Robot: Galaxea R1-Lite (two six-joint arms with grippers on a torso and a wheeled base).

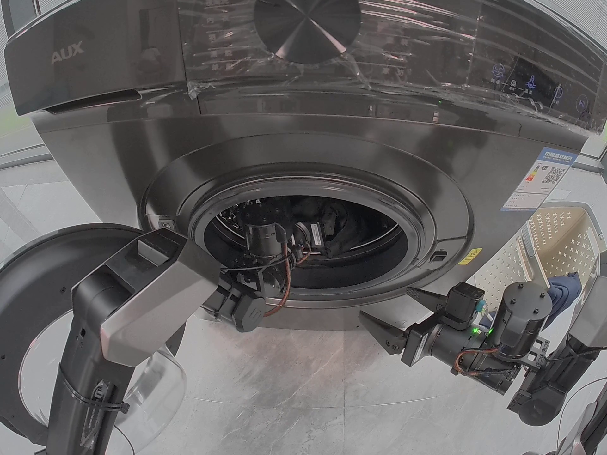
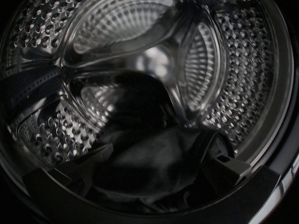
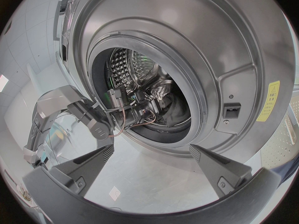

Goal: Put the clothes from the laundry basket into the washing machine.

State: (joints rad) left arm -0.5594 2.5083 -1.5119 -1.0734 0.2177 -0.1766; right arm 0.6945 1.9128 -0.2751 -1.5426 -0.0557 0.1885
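The floor (image 1: 303, 399) is pale grey, marbled and glossy, and fills the lower middle of the head view. In the right wrist view a white tiled ceiling shows beyond the machine. The grey washing machine (image 1: 126, 153) takes up the upper two thirds of the head view. Its control panel is wrapped in clear plastic film (image 1: 411, 33) over a round dial (image 1: 306, 14). The door (image 1: 25, 285) hangs open at the lower left of the frame.

At the right edge of the head view stands the white perforated laundry basket (image 1: 563, 241), with a blue garment (image 1: 563, 289) inside it. The right gripper (image 1: 387, 304) hovers at the lower right, in front of the machine and below the door opening. Its fingers are spread and hold nothing.

The left wrist view looks into the steel drum (image 2: 246, 63), with its dimpled, perforated wall. A dark garment (image 2: 155, 168) lies heaped on the drum's bottom. The left gripper (image 2: 162, 154) is inside the drum with its fingers wide apart, one on each side of the cloth. It has let go; whether the tips touch the fabric cannot be told.

The right wrist view faces the machine's front. It shows a yellow sticker (image 3: 268, 100) and the latch socket (image 3: 232, 111) beside the opening, and the left arm reaching through the opening.
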